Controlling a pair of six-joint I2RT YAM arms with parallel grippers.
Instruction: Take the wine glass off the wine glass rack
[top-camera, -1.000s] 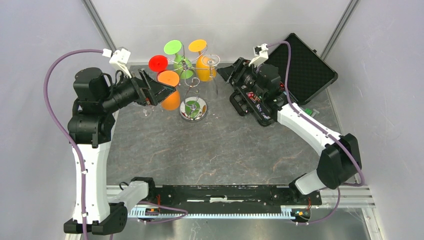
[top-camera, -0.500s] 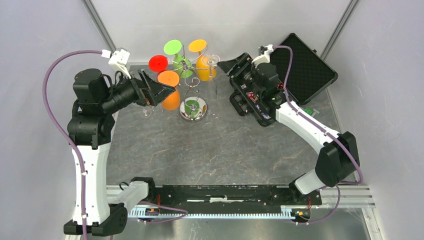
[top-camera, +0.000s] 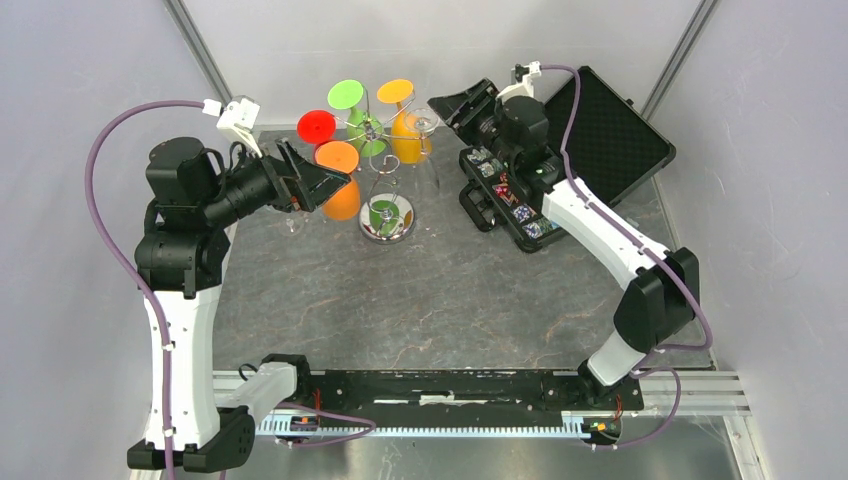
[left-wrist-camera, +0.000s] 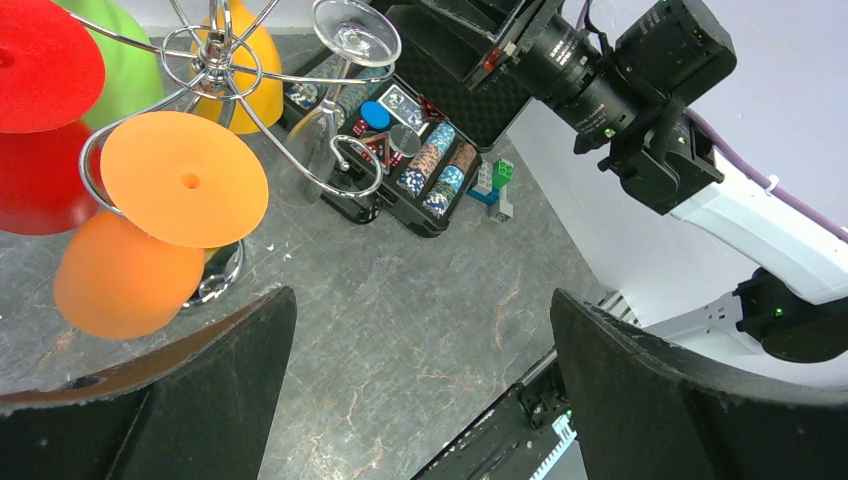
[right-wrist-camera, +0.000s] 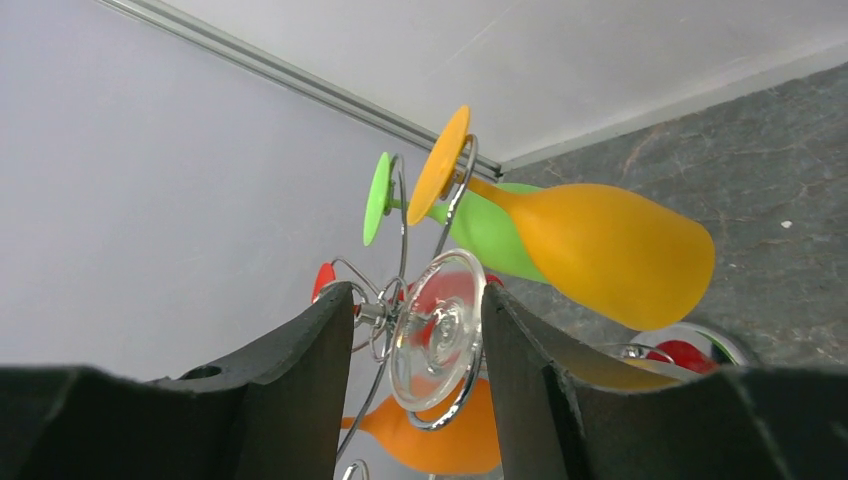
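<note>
From above, the right gripper (top-camera: 450, 103) is hovering just beside the clear wine glass (top-camera: 425, 123), which is hanging on the wine glass rack (top-camera: 370, 130) among four coloured glasses (top-camera: 346, 95).

In the left wrist view, the left gripper (left-wrist-camera: 420, 330) is gaping wide, close beside the rack.

In the right wrist view, the right jaws are standing apart, flanking the clear glass's foot.
</note>
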